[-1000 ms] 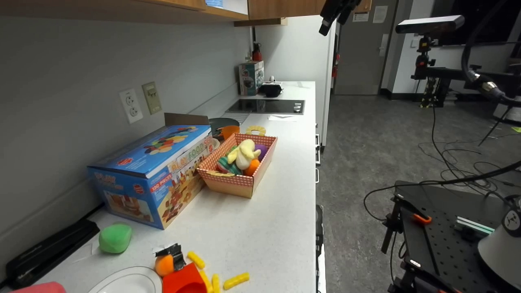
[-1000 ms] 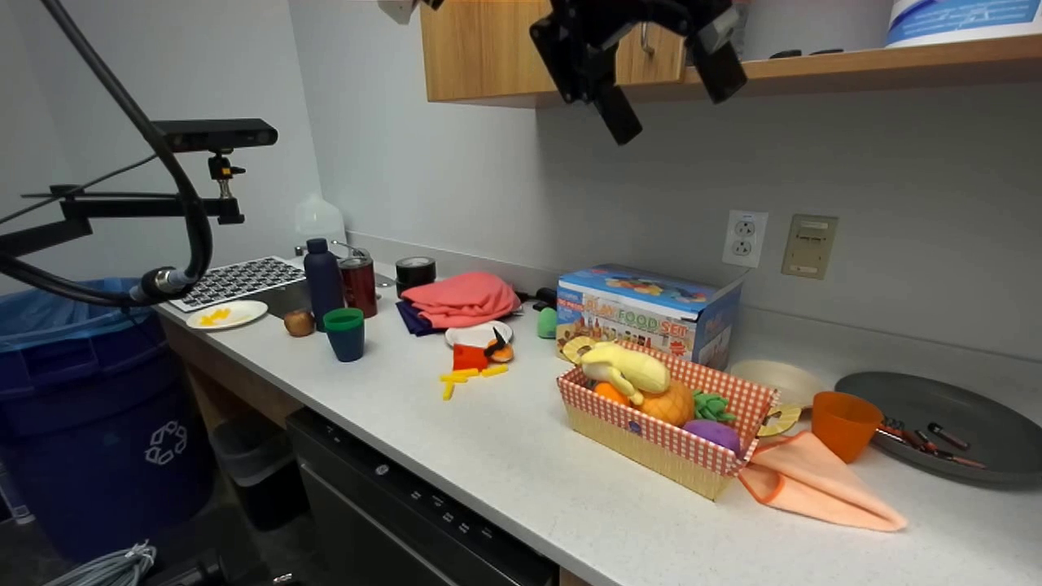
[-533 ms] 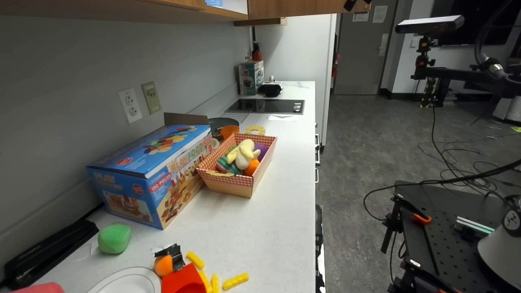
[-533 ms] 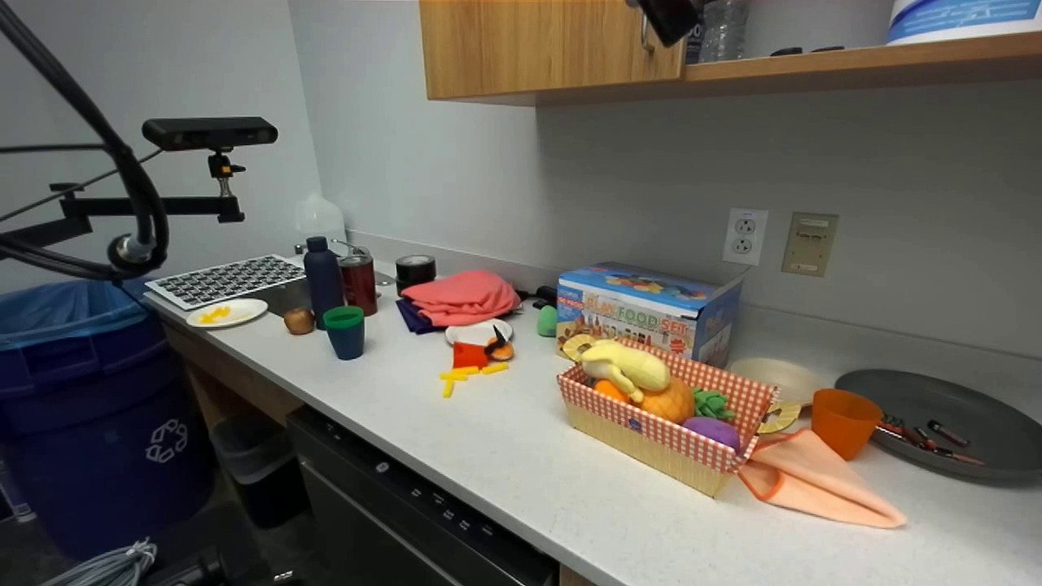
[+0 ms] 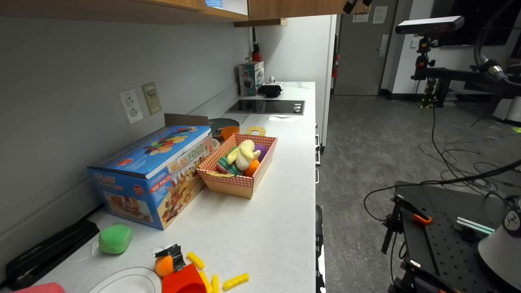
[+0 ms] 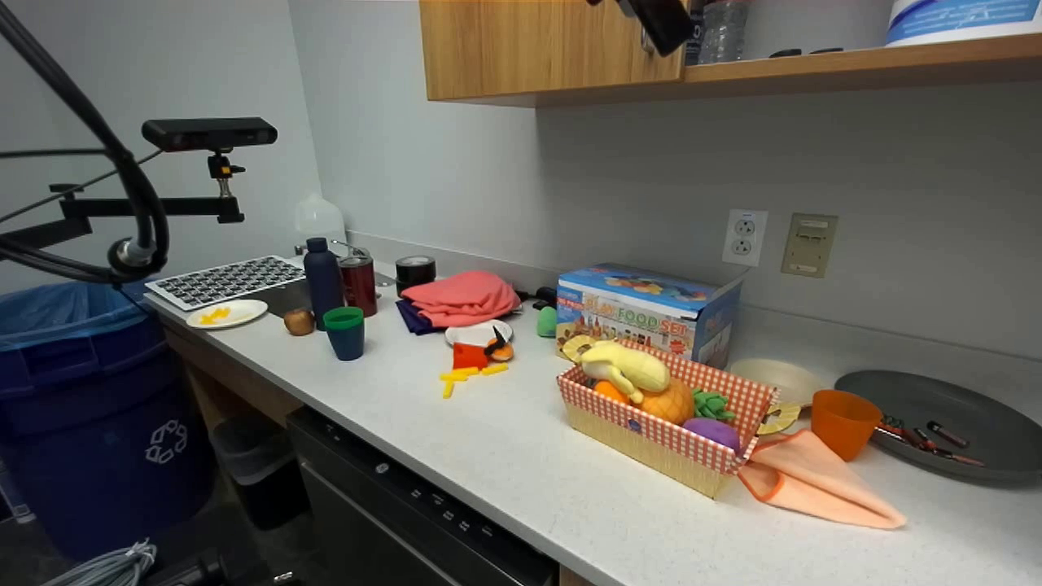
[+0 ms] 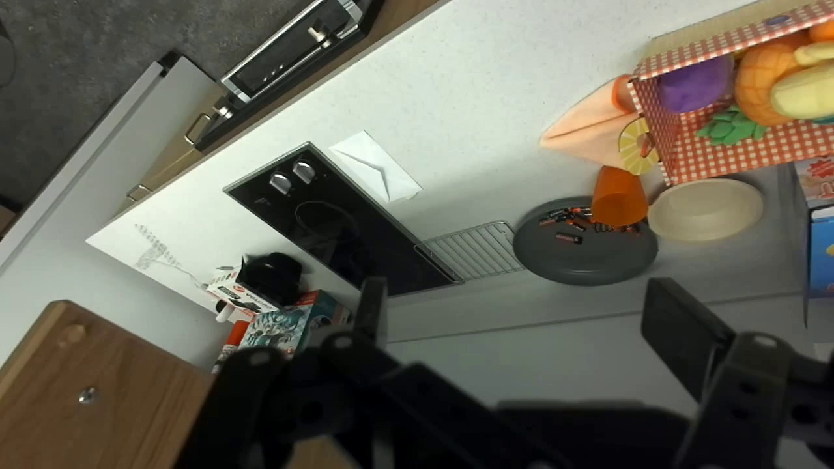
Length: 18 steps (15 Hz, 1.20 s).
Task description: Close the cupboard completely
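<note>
The cupboard is light-tan wood, high on the wall, cut off by the top edge in both exterior views. Its bay beside the handled door is open, showing a shelf with a clear bottle and a white-blue tub. A wooden panel, apparently a door swung open, sticks out past the counter edge. It shows at lower left in the wrist view, with a screw in it. My gripper is open and empty. Its fingertips show near the panel's free end in an exterior view; contact cannot be told.
Below is a white counter with a blue box, a checkered basket of toy food and a grey plate. A black cooktop lies further along. A camera on an arm stands off the counter.
My gripper has risen, so most of it has left both exterior views. In the last half second its visible finger shifted slightly left in an exterior view. The counter things have not moved.
</note>
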Tool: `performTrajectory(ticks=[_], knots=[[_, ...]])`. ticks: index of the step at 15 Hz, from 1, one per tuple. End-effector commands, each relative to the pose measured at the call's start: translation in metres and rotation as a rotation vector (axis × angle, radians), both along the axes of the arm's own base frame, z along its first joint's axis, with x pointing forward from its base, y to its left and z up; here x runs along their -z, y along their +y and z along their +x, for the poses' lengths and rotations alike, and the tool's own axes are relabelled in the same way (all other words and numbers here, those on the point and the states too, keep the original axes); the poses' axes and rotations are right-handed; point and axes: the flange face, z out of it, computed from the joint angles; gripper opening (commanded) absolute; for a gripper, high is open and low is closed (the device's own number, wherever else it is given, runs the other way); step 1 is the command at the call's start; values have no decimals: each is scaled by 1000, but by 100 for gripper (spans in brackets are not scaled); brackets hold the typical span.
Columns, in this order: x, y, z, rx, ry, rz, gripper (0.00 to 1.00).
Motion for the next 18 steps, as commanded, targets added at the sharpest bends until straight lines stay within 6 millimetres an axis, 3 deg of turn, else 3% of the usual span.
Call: performTrajectory(ticks=[1,5,9,18], knots=[[-4,0,-2,-5,-2,-2,100],[-25,4,-25,10,-29,-51,100],[-51,8,-65,43,-70,-79,100],[-89,8,-73,177,-158,-168,100]])
